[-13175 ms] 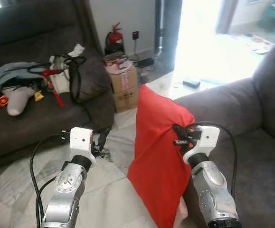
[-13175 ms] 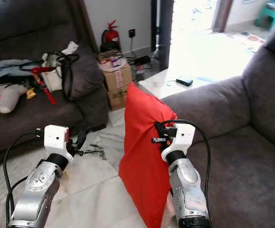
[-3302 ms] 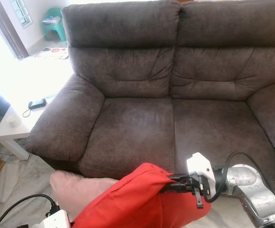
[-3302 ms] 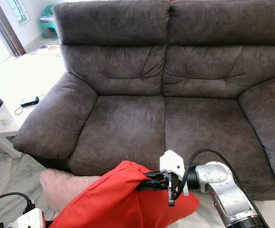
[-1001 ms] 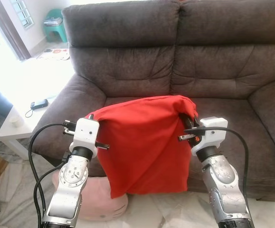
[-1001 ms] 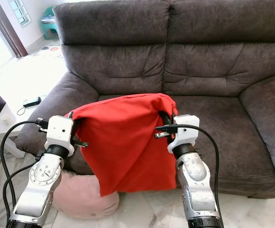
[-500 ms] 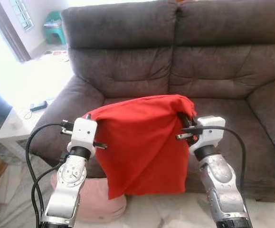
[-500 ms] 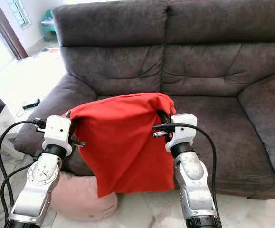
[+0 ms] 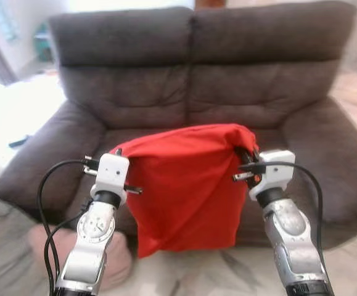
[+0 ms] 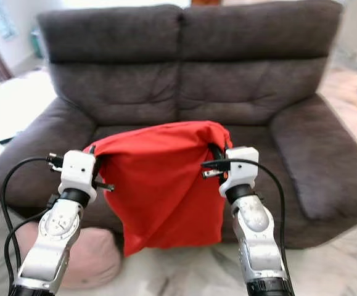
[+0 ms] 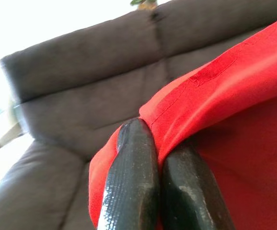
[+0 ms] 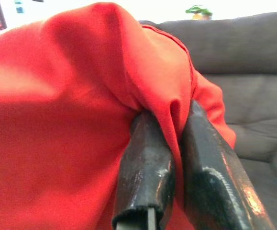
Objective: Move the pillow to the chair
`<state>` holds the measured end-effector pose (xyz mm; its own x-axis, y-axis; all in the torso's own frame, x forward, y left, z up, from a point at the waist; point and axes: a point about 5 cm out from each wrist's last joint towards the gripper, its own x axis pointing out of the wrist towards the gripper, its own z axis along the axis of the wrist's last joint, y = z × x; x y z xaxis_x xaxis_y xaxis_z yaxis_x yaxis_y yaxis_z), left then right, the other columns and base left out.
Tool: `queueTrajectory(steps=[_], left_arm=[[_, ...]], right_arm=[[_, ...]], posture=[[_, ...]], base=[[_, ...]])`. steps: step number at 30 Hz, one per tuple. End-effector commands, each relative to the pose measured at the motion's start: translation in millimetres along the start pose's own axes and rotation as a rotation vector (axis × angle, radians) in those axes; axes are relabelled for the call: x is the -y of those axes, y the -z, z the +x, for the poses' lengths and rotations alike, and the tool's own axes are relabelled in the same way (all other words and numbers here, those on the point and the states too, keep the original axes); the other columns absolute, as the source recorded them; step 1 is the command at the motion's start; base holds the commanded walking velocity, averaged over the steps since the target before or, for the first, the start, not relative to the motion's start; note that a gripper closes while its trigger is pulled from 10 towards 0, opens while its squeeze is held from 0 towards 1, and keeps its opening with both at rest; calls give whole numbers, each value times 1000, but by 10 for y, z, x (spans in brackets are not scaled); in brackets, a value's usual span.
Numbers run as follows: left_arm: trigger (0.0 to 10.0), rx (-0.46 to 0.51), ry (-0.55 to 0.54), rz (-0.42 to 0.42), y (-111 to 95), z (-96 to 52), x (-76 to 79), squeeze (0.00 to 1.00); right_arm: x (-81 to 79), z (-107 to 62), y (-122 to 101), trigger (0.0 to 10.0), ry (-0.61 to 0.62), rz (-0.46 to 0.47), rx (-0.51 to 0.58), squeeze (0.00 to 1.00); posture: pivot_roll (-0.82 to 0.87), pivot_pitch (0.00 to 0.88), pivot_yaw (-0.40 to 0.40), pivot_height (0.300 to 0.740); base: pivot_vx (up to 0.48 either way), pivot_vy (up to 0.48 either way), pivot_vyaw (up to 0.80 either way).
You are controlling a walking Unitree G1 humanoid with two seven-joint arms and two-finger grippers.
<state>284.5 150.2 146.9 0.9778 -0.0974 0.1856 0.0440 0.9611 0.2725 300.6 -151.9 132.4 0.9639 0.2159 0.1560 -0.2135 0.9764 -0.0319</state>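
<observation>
Fingers of your left gripper (image 11: pixel 160 158) and right gripper (image 12: pixel 176 136) pinch the top corners of the red pillow (image 9: pixel 184 185), both arms raised level at chest height. Half a second ago the grip was the same; your view has swung rightward along the couch (image 9: pixel 252 92). Between the grippers the soft cloth sags in folds. Beyond it stands the dark grey, suede-like couch; below your left arm lies a pink cushion (image 10: pixel 92 259).

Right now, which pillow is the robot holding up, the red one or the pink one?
The red pillow, pinched by left gripper and right gripper; the pink pillow lies on the floor.
</observation>
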Motion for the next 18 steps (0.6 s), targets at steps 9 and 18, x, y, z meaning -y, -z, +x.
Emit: queueTrajectory(steps=[9,18], left_arm=[[10000,44,-39,25,-79,5,-111,0],[10000,45,-41,31,-81,1,-117,0]], right_arm=[[4,94,-267,10000,7,-7,133,0],[-17,113,-268,10000,0,-1,135,0]], posture=[[12,3,44,740],[16,13,42,740]], base=[[0,-267,0],[0,0,0]])
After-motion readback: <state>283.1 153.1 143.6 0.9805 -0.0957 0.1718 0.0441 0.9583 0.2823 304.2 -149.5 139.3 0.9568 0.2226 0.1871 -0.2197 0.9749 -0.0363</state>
